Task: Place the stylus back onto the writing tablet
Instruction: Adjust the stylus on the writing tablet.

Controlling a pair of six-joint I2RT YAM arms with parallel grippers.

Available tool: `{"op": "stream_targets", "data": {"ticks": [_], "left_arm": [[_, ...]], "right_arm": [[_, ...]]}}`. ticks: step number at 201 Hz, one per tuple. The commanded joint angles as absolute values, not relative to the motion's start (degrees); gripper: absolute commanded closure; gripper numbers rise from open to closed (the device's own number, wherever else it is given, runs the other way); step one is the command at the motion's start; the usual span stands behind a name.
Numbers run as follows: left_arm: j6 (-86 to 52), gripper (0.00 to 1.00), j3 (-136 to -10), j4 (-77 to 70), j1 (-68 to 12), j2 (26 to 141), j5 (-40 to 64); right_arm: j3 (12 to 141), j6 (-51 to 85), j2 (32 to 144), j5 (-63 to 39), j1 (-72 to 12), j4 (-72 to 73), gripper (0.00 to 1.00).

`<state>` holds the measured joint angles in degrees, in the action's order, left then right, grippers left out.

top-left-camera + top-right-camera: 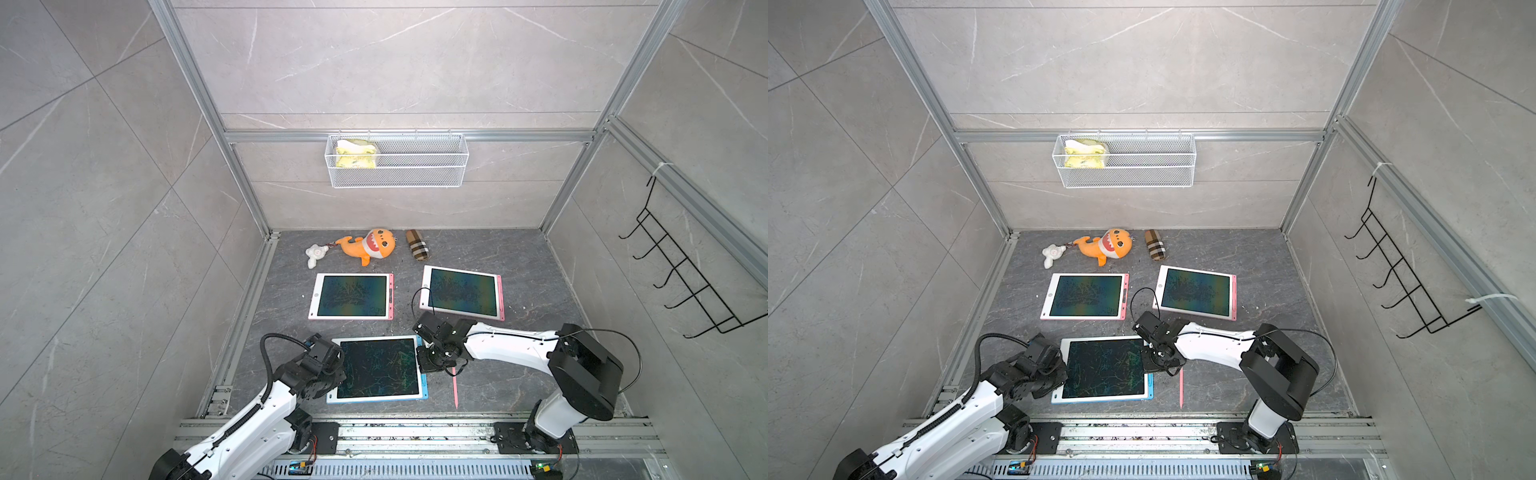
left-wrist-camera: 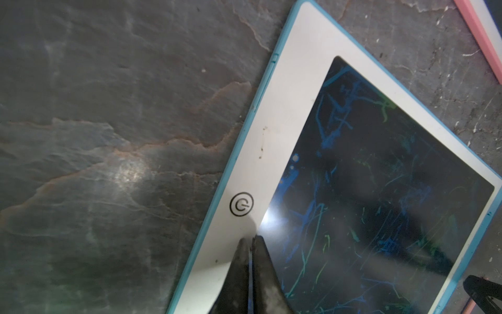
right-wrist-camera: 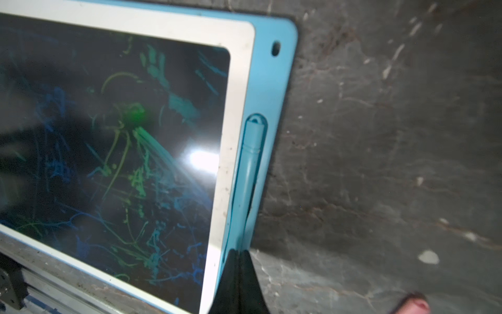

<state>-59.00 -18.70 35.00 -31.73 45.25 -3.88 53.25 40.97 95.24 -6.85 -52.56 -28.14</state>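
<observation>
Blue stylus under closed right end effector.

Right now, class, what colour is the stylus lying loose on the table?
Pink. The stylus shows best in a top view.

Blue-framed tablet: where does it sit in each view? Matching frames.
Both top views: blue-framed tablet front centre, between the arms.
Left wrist: seen diagonally, power symbol on its bezel.
Right wrist: its slot edge, blue stylus in the slot.
Shared landmark: green-blue scribbled screen.
</observation>
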Motion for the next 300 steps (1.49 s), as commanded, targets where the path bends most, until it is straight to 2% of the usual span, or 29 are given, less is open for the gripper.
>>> {"op": "stream_targets", "data": {"ticks": [1,65,106,160,192,240,300], "left_arm": [[-59.5,0.90,-17.5,40.4,-31.5,45.0,-3.1],[-59.7,0.90,-17.3,40.3,-31.5,45.0,-2.9],[-59.8,0.90,-17.2,40.6,-31.5,44.7,-2.7],[-59.2,0.90,-18.4,42.1,-31.5,44.5,-3.3],[-59.7,0.90,-18.7,42.4,-31.5,44.7,-3.8],[-59.2,0.90,-20.1,42.5,-31.6,45.1,-4.7],[-57.9,0.90,-22.1,41.6,-31.5,45.5,-5.9]], "right_arm": [[54.8,42.1,96.9,-6.0,-52.9,-27.1,0.99],[54.8,43.3,99.7,0.5,-53.3,-31.5,1.00],[49.5,47.5,99.6,2.0,-53.4,-27.7,1.00],[54.4,46.2,108.0,7.0,-54.3,-34.3,1.00],[56.0,44.6,108.5,9.7,-54.8,-37.1,1.00],[58.1,42.2,108.8,8.9,-54.8,-38.2,1.00],[62.8,38.1,101.6,5.3,-54.8,-36.2,0.97]]}}
